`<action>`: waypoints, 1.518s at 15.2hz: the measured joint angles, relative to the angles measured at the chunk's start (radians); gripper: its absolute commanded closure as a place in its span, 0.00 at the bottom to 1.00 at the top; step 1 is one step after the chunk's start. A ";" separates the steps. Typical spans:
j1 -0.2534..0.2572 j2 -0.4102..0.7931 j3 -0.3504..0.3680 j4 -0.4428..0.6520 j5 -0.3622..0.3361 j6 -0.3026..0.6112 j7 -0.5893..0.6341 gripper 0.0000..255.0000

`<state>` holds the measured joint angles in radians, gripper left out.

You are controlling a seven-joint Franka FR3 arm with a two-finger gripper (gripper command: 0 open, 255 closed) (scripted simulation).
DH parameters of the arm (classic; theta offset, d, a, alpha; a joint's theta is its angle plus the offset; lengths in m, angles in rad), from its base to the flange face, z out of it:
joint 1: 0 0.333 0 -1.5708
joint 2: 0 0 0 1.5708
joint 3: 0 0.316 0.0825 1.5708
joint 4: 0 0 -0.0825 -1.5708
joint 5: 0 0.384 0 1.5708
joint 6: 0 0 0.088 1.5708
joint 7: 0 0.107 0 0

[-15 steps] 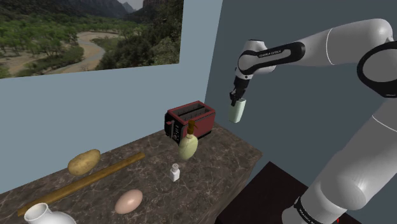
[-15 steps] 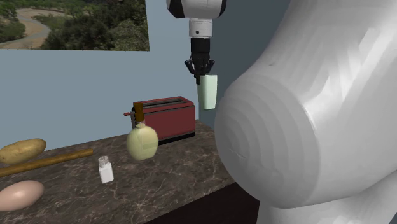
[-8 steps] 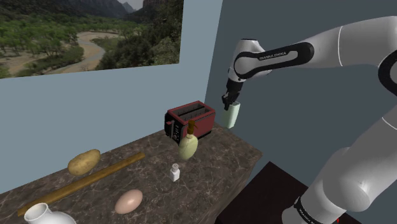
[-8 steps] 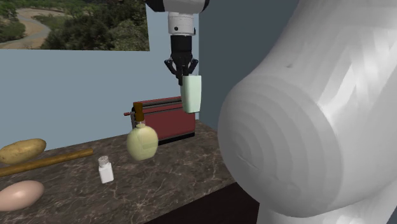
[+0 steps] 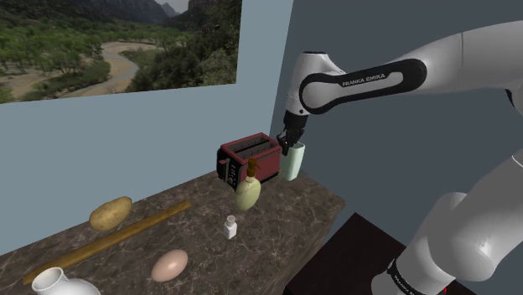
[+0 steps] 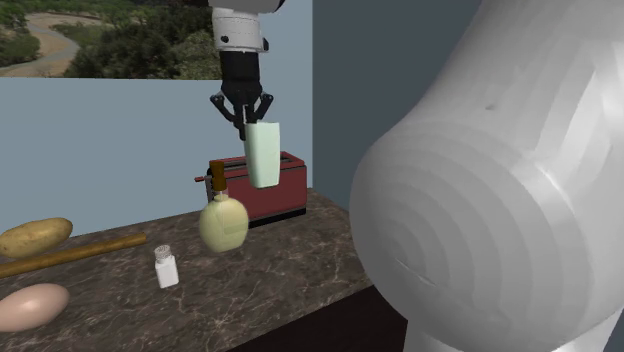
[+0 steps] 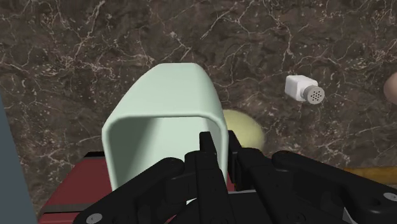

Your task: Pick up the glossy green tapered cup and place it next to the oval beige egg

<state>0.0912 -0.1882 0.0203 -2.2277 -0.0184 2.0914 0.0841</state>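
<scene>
Up over the far end of the counter, by the red toaster, the gripper is clenched on one wall of the pale green cup. One finger sits inside the rim and one outside, and the cup hangs in the air.

A pinch on a single thin wall looks chancy to me: a quick swing could let the cup twist or slip. The beige egg lies nearer, toward the shoulder view's left, with a corked flask and a white shaker between. A low carry could topple either, and a nudged egg would roll.

From the wrist, the cup hides most of the flask, the egg is cut off at the edge, and the cup's base is out of sight.
</scene>
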 measured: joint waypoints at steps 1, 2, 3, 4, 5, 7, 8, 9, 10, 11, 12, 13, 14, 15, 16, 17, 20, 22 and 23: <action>0.011 0.001 0.015 -0.009 0.002 0.009 0.025 1.00; 0.021 0.001 0.029 -0.004 0.003 0.004 0.048 1.00; 0.031 -0.003 0.045 -0.008 0.005 0.004 0.073 1.00; 0.042 -0.006 0.059 -0.015 0.007 0.007 0.096 1.00; 0.054 -0.001 0.077 -0.004 0.009 0.001 0.126 1.00; 0.075 -0.002 0.106 -0.001 0.012 -0.004 0.173 1.00; 0.086 0.007 0.123 0.011 0.013 -0.007 0.201 1.00; 0.096 0.021 0.139 0.023 0.012 -0.006 0.227 1.00; 0.106 0.026 0.152 0.031 0.013 -0.010 0.251 1.00; 0.118 0.038 0.170 0.041 0.012 -0.009 0.281 1.00; 0.127 0.048 0.184 0.055 0.011 -0.013 0.305 1.00; 0.139 0.053 0.199 0.059 0.010 -0.012 0.332 1.00; 0.149 0.063 0.213 0.075 0.009 -0.020 0.357 1.00; 0.158 0.078 0.226 0.089 0.006 -0.019 0.381 1.00; 0.169 0.094 0.242 0.106 0.002 -0.021 0.409 1.00; 0.178 0.100 0.253 0.116 0.000 -0.027 0.431 1.00; 0.211 0.147 0.295 0.176 -0.015 -0.044 0.512 1.00; 0.231 0.182 0.317 0.208 -0.029 -0.044 0.561 1.00; 0.242 0.202 0.329 0.237 -0.038 -0.056 0.586 1.00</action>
<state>0.3334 0.0140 0.3489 -1.9904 -0.0559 2.0355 0.6703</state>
